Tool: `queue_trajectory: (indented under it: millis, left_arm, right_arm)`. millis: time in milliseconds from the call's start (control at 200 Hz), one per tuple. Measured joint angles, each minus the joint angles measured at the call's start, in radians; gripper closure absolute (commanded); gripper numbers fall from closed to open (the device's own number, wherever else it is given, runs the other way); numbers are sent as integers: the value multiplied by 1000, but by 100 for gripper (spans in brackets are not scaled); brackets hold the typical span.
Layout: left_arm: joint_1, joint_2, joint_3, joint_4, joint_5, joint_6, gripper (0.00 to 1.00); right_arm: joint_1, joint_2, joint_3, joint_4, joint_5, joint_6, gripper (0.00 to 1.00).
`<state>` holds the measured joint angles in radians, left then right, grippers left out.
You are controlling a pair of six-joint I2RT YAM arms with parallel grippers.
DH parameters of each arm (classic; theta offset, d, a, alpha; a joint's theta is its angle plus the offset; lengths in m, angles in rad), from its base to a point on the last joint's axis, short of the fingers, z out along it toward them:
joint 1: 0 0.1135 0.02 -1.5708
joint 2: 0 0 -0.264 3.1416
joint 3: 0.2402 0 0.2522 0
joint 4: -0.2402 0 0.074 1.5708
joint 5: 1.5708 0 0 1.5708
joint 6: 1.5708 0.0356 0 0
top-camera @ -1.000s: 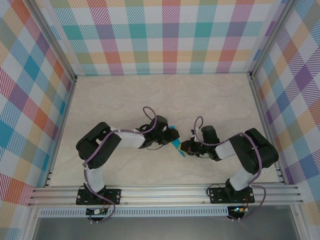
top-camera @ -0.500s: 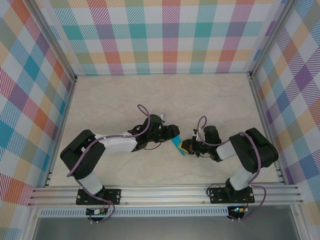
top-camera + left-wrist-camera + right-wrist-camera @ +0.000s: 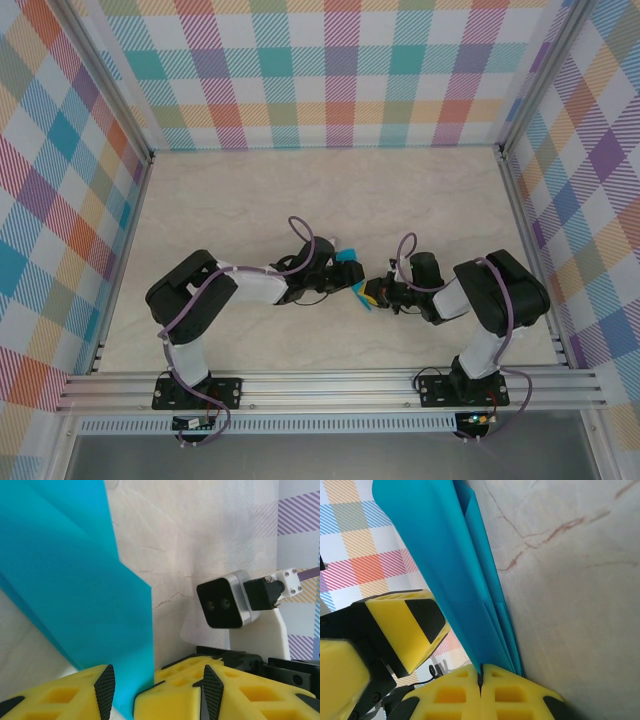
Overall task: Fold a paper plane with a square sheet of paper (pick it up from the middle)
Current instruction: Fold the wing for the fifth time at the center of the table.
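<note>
Near the middle of the tabletop [image 3: 250,200], the right gripper [image 3: 481,672] was clenched on one end of the folded teal paper [image 3: 445,570], probably steadying it while the left gripper [image 3: 155,690], jaws parted, straddled it to regrip.

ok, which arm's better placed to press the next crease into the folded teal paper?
Left, probably. The left claw stands open, close up to the folded teal paper. The right claw is shut on the paper's end, so it should anchor.
</note>
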<state>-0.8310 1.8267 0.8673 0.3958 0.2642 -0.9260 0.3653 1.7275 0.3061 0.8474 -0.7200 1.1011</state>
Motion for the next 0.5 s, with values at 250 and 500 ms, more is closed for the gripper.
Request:
queue_trajectory:
  millis: [250,500]
  left_arm:
    - [0,48,53,3,5,0,52]
    - [0,97,67,4,10,-1,55]
  right_arm:
    - [-5,11,-5,32,-3,10,100]
    - [-5,9,-3,21,-3,4,96]
